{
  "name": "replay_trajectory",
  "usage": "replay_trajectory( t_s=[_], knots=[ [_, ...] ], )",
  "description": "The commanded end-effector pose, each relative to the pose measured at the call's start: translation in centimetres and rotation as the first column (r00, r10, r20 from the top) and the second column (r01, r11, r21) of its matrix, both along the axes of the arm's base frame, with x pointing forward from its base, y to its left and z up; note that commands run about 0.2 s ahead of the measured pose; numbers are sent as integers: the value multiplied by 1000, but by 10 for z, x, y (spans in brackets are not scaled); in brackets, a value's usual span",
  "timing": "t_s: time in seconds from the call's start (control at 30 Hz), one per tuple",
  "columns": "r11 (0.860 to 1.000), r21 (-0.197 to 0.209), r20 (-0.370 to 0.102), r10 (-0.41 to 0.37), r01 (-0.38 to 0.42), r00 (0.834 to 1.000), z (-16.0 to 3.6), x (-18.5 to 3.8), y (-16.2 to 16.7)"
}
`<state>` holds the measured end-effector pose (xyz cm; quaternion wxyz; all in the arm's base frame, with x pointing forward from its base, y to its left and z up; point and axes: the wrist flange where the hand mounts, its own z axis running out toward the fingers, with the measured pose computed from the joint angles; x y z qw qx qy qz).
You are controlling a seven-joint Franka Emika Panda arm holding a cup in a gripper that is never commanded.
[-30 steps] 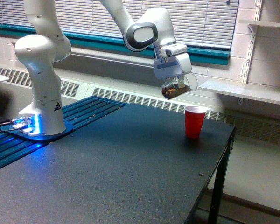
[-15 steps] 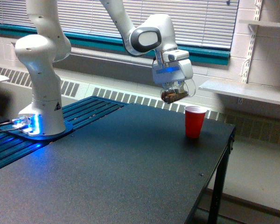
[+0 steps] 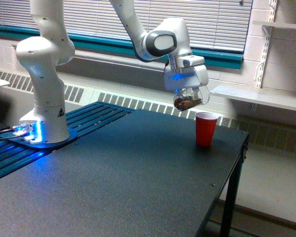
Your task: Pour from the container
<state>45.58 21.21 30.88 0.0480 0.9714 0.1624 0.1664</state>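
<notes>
Between the earlier pictures and this one, we saw the arm (image 3: 49, 64) swing its wrist toward the exterior view's right and bring the load more nearly level, though it was still clearly tilted. We found the counter (image 3: 113, 173) broad, dark and bare apart from the arm's base and the red cup (image 3: 205, 128), which stood upright near the far right edge. Our end effector (image 3: 187, 94) was closed on the container (image 3: 188, 100), gripping it from the side and holding it in the air, up and to the left of the red cup and apart from it. Brown granules lay in its bottom. We judged the container light, thin-walled, slick and easily crushed, best held at its stiffer upper wall with modest squeeze.
</notes>
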Motion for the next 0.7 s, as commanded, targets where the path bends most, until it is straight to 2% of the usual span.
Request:
replay_trajectory(
  t_s=[0.03,0.27,0.7],
  knots=[
    [1000,-10,4,-29,29,1000,2,8,7],
    [998,-56,-7,-25,25,1000,-1,13,7],
    [994,-107,-30,19,-22,999,1,18,18]
  ],
)
